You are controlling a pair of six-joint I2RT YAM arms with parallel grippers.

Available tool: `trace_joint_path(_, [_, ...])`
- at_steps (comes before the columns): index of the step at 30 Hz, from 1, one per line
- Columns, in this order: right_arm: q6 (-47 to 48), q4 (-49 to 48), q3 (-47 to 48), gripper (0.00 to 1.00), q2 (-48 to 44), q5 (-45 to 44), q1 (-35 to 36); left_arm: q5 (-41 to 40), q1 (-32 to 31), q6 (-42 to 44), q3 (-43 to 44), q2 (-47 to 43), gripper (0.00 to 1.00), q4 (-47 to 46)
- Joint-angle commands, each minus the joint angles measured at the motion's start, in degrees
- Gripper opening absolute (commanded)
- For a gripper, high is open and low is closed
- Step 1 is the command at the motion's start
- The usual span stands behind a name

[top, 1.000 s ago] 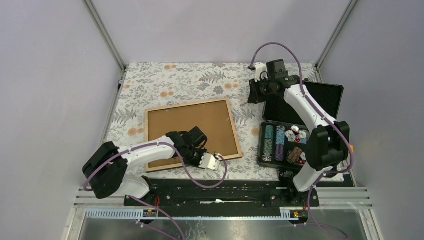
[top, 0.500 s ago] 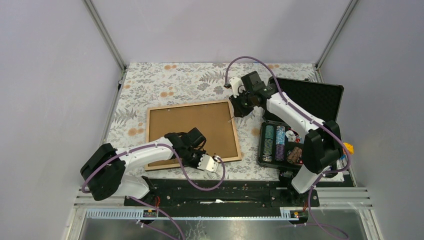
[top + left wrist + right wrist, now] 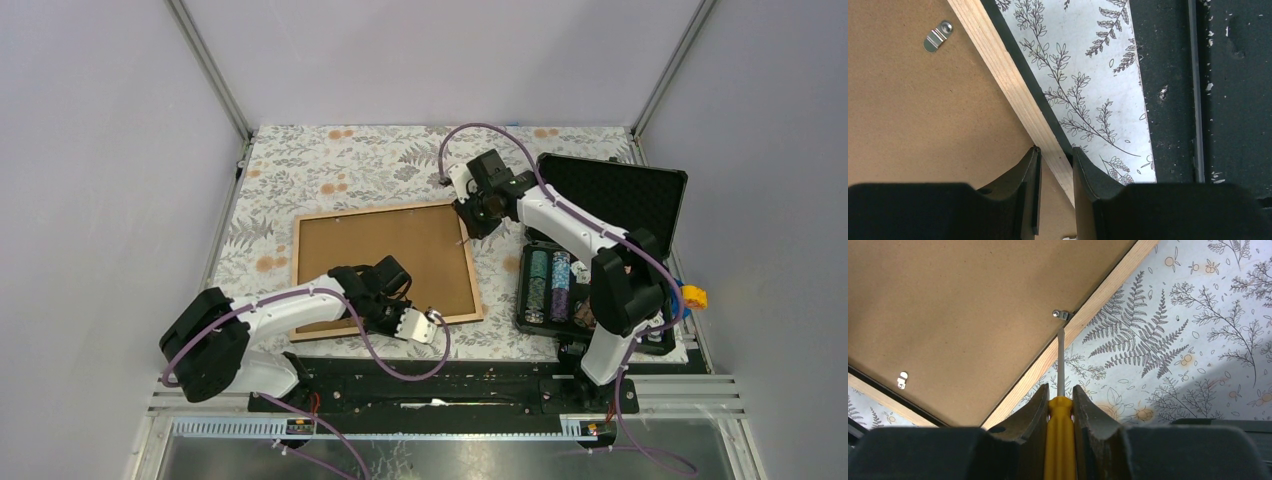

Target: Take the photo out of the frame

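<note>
You have the frame lying back-up on the worktop, left of centre in the top view. Your left pincer is narrow and clamped across the frame's light wood rim near the middle of its lower edge. Your right pincer grips a yellow-handled screwdriver, its tip at a metal clip on the frame's right edge; bare worktop lies above and left, and the open case sits near on the right.

Frame face down (brown back up), flat, slightly skewed
</note>
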State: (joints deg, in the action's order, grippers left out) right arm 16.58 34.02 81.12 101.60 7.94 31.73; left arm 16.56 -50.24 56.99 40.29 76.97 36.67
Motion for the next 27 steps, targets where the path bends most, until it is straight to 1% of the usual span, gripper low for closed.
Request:
trace_joint_path(1, [0.67,0.52,1.82,0.00,2.04,-1.64,0.94,1.44,-0.28,1.71,-1.83,-0.19,0.20,-1.11])
trace_joint_path(7, [0.54,0.52,2.44,0.00,3.03,-1.88,1.50,1.62,-0.30,1.72,-1.78,-0.17,0.20,-1.15])
trace_joint_path(15, [1.27,-0.91,2.45,0.00,3.97,-5.69,2.28,1.92,-0.22,1.87,-1.94,0.02,0.21,-1.31])
trace_joint_path(27, [1.08,-3.28,3.82,0.00,5.65,-5.47,2.49,3.06,-0.22,2.30,-2.24,0.68,0.20,-1.31])
